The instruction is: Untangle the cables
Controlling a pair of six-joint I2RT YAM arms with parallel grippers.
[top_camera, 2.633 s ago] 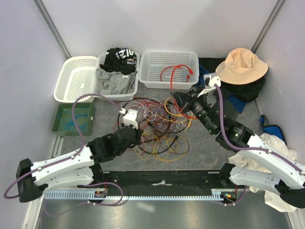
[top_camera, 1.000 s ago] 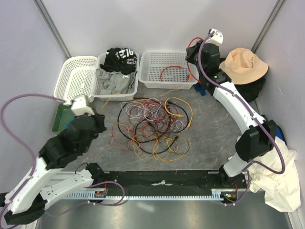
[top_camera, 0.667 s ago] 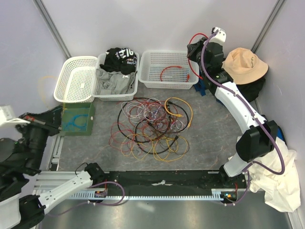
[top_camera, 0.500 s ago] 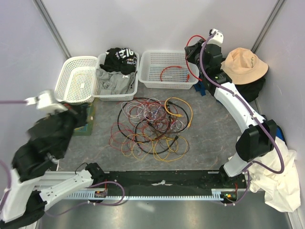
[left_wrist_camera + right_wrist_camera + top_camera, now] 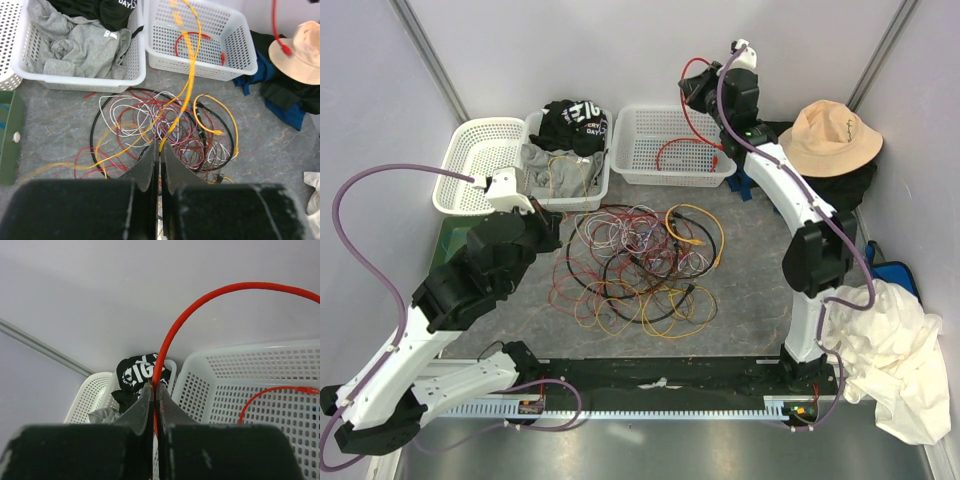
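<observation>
The cables point(image 5: 640, 265) lie in a tangled heap of red, yellow, white and black wire on the grey table. My left gripper point(image 5: 548, 220) hovers at the heap's left edge. In the left wrist view it point(image 5: 160, 148) is shut on a yellow cable point(image 5: 188, 65) that curves up from the fingers in a slack loop. My right gripper point(image 5: 688, 92) is raised above the back of the right-hand white basket point(image 5: 720, 122). In the right wrist view it point(image 5: 154, 386) is shut on a red cable point(image 5: 200, 300) that arcs up and right. That red cable point(image 5: 692, 142) hangs down with its end free in the air.
Three white baskets stand along the back: an empty one point(image 5: 470, 150), one with grey and black clothes point(image 5: 565, 150), and the one with another red cable. A green tray point(image 5: 450, 245) sits at the left. A tan hat point(image 5: 830, 135) on dark cloth and a white cloth point(image 5: 885, 350) are at the right.
My left arm swung out to the far left, then back to the heap's left edge, drawing the yellow cable up. My right gripper moved toward the back wall with the red cable.
</observation>
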